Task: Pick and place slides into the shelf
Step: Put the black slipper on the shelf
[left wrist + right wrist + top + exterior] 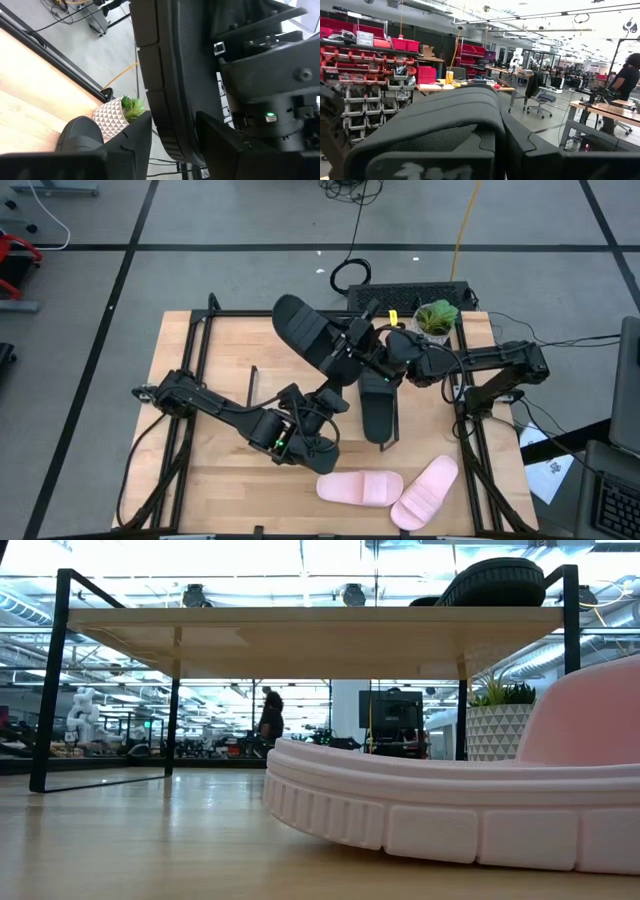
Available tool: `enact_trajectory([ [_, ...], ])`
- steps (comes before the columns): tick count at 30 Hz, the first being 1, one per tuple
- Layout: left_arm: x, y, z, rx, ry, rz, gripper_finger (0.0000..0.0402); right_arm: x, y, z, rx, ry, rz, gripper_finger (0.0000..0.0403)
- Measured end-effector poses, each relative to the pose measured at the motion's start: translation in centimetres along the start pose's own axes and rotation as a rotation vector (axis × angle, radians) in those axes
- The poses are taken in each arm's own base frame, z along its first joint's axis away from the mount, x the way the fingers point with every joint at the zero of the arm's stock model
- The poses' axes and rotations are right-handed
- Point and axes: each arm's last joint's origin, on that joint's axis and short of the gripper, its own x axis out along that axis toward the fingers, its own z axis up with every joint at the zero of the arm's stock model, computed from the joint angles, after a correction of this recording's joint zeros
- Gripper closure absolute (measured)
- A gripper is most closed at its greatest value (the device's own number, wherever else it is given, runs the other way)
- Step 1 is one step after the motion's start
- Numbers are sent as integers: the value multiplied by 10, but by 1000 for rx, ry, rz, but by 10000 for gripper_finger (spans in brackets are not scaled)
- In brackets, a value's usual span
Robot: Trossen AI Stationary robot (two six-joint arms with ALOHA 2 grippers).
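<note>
Slides: one black slide (305, 330) in the air at 12 o'clock of table centre, toe toward 10. Right gripper (352, 345) clamped shut on its heel end. Second black slide (378, 405) lies just right of centre. Left gripper (335, 395) at centre beside it, against the first slide's sole; claw part open. Pink pair (360, 487) (425, 492) at 5 o'clock, near edge. Potted plant (435, 318) at 1 o'clock.
</note>
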Motion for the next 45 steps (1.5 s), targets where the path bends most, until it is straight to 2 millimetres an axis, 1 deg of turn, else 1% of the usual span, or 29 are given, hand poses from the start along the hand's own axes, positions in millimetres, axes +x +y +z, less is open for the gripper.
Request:
enact_trajectory([
  [8, 3, -1, 0, 8, -2, 1, 273, 0, 1, -3, 26, 27, 4, 403],
  [13, 4, -1, 0, 10, -4, 1, 274, 0, 1, -4, 55, 32, 10, 403],
  [17, 4, -1, 0, 9, 1, 3, 274, 0, 2, -5, 91, 37, 59, 403],
  [28, 4, -1, 0, 35, 7, 4, 275, -3, 6, -5, 91, 46, 71, 403],
  [35, 5, -3, 0, 16, -4, -1, 275, -4, 7, -5, 91, 48, 76, 403],
  [42, 9, -5, 1, 74, -9, 1, 275, -4, 7, -4, 92, 45, 77, 403],
  [45, 11, -5, 1, 96, -4, 4, 291, -4, 7, -4, 91, 46, 77, 403],
])
